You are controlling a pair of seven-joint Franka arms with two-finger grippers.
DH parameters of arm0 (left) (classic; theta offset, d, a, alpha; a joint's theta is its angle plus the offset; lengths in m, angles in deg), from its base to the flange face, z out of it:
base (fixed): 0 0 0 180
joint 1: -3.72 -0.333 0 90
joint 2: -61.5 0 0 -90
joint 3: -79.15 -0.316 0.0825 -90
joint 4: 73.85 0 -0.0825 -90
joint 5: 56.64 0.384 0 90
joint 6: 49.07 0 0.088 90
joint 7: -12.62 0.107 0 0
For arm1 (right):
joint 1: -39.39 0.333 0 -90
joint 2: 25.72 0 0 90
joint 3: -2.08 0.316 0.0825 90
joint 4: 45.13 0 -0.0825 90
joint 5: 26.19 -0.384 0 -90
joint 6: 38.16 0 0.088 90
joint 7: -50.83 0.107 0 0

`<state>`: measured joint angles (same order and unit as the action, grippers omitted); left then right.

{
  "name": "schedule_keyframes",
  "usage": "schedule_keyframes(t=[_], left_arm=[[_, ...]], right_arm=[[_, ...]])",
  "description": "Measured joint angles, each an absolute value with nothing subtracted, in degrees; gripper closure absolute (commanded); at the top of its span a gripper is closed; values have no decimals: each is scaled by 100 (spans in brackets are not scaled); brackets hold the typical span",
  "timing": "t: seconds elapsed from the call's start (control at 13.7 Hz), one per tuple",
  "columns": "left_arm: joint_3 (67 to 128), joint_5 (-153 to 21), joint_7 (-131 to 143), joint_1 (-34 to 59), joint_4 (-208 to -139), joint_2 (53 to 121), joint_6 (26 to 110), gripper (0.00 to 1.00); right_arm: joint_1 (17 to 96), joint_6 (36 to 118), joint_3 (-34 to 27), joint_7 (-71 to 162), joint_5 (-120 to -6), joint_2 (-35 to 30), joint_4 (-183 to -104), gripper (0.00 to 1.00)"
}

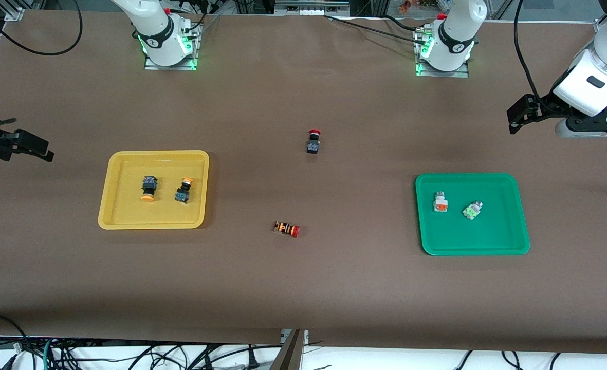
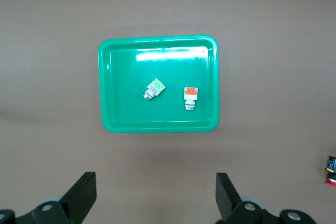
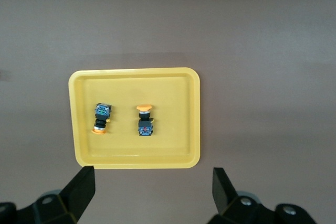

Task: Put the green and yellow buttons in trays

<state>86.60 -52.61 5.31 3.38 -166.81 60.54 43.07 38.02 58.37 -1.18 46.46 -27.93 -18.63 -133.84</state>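
Both arms are raised, left hand (image 2: 152, 200) and right hand (image 3: 149, 198) spread open.

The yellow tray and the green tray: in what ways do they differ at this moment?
The yellow tray lies toward the right arm's end of the table, the green tray toward the left arm's end. The yellow tray holds two dark-bodied buttons with orange-yellow caps; the green tray holds two whitish buttons. Both are shallow, rounded rectangles of like size, two buttons each.
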Motion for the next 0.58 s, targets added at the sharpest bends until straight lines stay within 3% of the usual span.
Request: schedule_keyframes(t=[0.58], left_arm=[[8668, -5261, 531, 339, -16681, 6054, 4273, 0]], right_arm=[[3800, 5761, 10, 4701, -2793, -1982, -13272, 1]])
